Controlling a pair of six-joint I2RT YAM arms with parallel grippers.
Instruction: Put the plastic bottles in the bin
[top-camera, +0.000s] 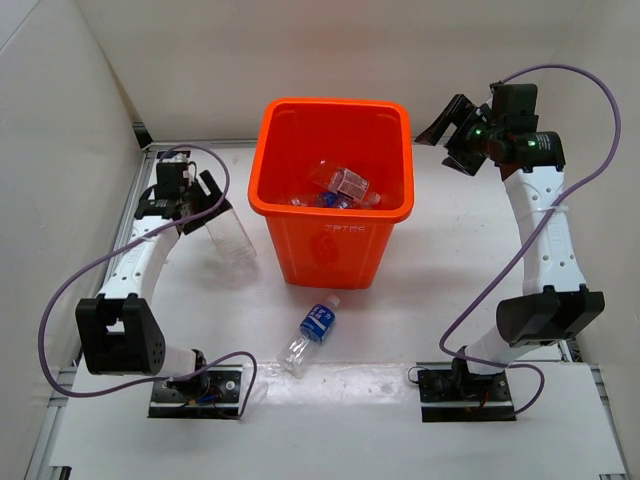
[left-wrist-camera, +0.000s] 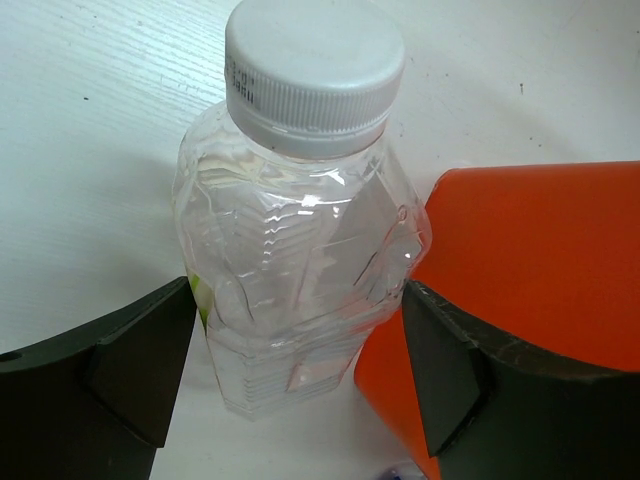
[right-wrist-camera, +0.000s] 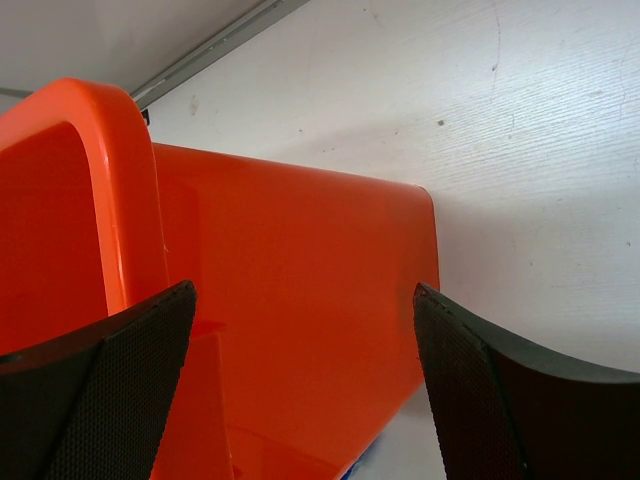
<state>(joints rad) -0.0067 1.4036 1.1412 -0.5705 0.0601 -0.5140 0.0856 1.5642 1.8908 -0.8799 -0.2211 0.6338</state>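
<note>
Left gripper (left-wrist-camera: 300, 320) clamps a small clear unlabelled plastic bottle (left-wrist-camera: 300, 240) just left of the large bright orange plastic bin (top-camera: 330, 245), which holds several bottles (top-camera: 340, 185), while the right gripper (right-wrist-camera: 302, 300) hangs open and empty and 1 blue-labelled bottle (top-camera: 312, 333) lies on the white table (top-camera: 450, 260) in front, so 2 look left to bin.

My two arms (top-camera: 145, 260) are white tubes with chunky black joint blocks, a purple cable (top-camera: 42, 335) looping along each. Green lights (top-camera: 481, 130) glow at upper right. My fingers (right-wrist-camera: 110, 380) are black, curved wedges, mesh-textured inside.
</note>
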